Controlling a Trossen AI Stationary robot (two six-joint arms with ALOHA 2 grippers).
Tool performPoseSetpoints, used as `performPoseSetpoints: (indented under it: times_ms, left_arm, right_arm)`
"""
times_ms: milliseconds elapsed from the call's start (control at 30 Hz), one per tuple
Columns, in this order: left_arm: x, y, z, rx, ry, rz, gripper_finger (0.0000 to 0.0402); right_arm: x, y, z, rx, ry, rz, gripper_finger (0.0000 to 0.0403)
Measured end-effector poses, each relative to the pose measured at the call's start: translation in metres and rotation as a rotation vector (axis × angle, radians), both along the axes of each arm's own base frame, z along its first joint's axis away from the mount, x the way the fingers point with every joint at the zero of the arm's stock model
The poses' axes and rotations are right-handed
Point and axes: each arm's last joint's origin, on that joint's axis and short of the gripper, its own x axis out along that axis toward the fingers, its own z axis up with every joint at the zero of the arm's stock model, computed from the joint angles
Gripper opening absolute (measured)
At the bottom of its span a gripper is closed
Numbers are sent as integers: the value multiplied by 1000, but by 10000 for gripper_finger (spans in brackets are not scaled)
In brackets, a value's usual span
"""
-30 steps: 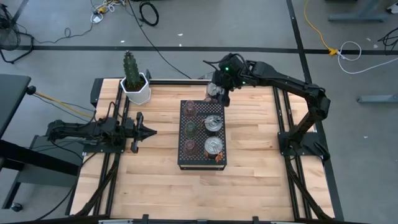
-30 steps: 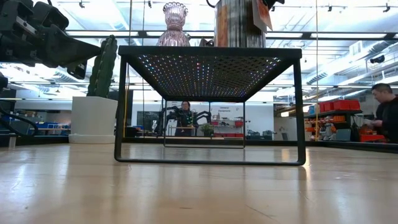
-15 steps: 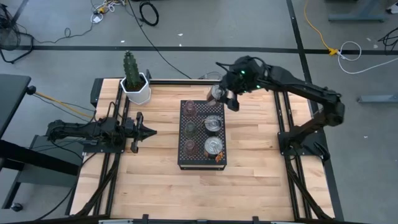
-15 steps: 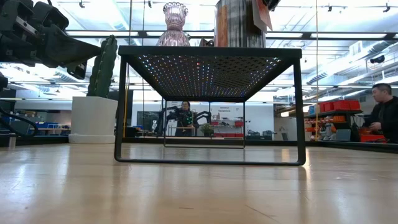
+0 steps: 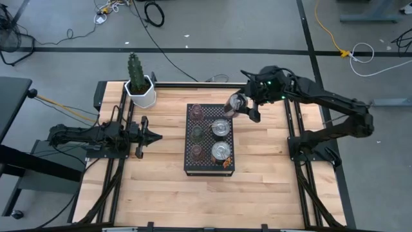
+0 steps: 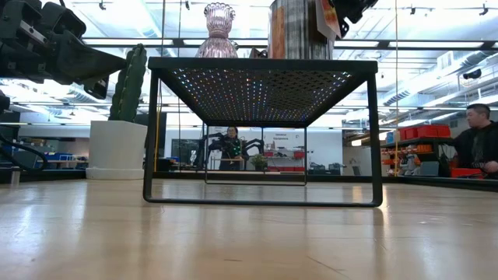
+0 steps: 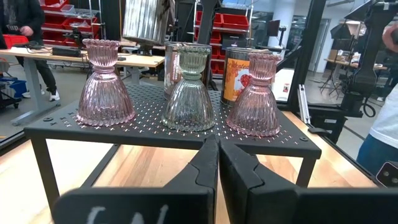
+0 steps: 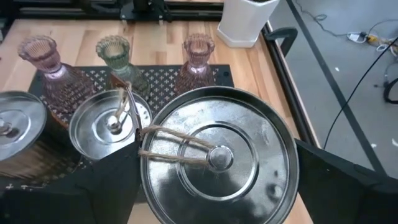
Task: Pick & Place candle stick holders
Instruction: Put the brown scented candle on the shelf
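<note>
A black perforated rack [image 5: 190, 154] stands mid-table. On it, pink [image 7: 106, 84], green [image 7: 188, 90] and pink [image 7: 256, 96] candle stick holders stand in one row, and two wide silvery ones [image 5: 221, 127] [image 5: 221, 151] in another. My right gripper [image 5: 242, 108] holds a third silvery holder [image 8: 217, 152] in the air by the rack's far right corner. My left gripper [image 5: 156, 135] is shut and level at the table's left, pointing at the rack. My right gripper has the wide silvery holder between its two fingers [image 8: 115, 180], one on each side of the round wall just under the lid's rim [image 8: 144, 186]. The fingers slant down from the table's right side. The holder is lifted clear and its lid faces up.
A white pot with a cactus [image 5: 140, 90] stands at the table's far left corner. Bare wood [image 5: 264, 151] lies right of the rack, up to the right arm's base rail [image 5: 293, 129]. A person [image 6: 478, 144] sits in the room beyond the table.
My right gripper has carried the silvery holder from beyond the rack's far edge toward the table's right edge and a little toward the near edge, rising slightly. The holder has stayed upright between the fingers.
</note>
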Motion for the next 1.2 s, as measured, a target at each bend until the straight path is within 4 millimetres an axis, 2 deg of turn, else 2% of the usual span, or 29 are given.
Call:
performPoseSetpoints:
  times_ms: [267,500,800,1200]
  left_arm:
    - [0,0,0,0,0,0,18]
    - [0,0,0,0,0,0,18]
    - [0,0,0,0,0,0,18]
    - [0,0,0,0,0,0,18]
  right_arm:
    - [0,3,7,23,-28,6,368]
    - [20,-1,13,18,-35,21,368]
    - [43,-14,-5,32,18,7,368]
    - [54,-28,-32,14,27,-1,368]
